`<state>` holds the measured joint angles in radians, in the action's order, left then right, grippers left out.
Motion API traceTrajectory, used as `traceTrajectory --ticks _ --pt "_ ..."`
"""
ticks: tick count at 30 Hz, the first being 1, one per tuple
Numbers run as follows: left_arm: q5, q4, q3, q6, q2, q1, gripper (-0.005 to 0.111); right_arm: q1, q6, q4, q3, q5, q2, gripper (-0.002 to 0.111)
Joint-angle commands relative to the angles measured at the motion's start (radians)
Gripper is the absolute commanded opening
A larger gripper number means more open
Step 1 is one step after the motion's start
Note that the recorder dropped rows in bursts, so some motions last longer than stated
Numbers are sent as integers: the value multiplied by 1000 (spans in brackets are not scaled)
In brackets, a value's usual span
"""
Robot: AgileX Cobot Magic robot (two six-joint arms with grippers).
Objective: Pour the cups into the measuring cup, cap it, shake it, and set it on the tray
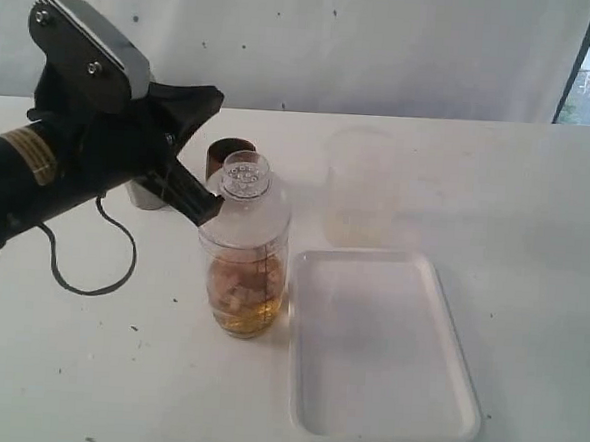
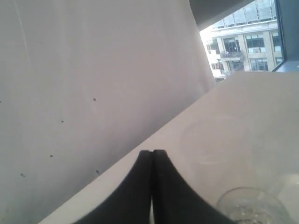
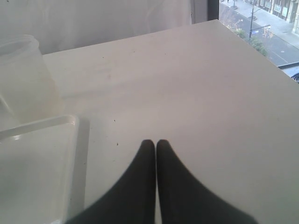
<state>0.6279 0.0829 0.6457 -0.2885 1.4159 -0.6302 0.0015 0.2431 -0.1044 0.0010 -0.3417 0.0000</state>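
White desk (image 1: 498,183) under me: left gripper (image 1: 208,208) closed, empty, just beside the capped measuring cup (image 1: 243,278); right gripper (image 3: 155,142) closed near the tray (image 3: 32,163).

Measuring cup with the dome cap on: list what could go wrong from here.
1. The shut left end effector sits at the clear dome cap; a sideways nudge could topple the tall clear graduated plastic cylinder.
2. Whether the cap is seated tight does not show; shaking might spill the amber liquid.
3. The white rectangular plastic tray lies close beside it; the base could catch the rim.
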Motion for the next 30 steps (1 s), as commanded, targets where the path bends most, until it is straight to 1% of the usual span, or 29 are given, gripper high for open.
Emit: traceTrajectory --ticks 1,2,4,7,10,16,22,25,30 --pt "19 242 -3 153 -13 1 0 0 -2 0 -1 6 0 0" --pt "1 280 -3 171 -5 1 0 0 -2 0 -1 6 0 0" --pt "-38 272 -3 176 10 4 0 0 -2 0 -1 6 0 0" --pt "-75 278 -5 176 53 35 0 0 -2 0 -1 6 0 0" --pt "-72 284 -5 180 81 50 0 0 -2 0 -1 6 0 0" --pt "48 307 -5 203 85 50 0 0 -2 0 -1 6 0 0" --pt "94 306 -5 203 82 50 0 0 -2 0 -1 6 0 0" --pt "91 300 -5 203 73 50 0 0 -2 0 -1 6 0 0" --pt "8 343 -5 213 75 50 0 0 -2 0 -1 6 0 0"
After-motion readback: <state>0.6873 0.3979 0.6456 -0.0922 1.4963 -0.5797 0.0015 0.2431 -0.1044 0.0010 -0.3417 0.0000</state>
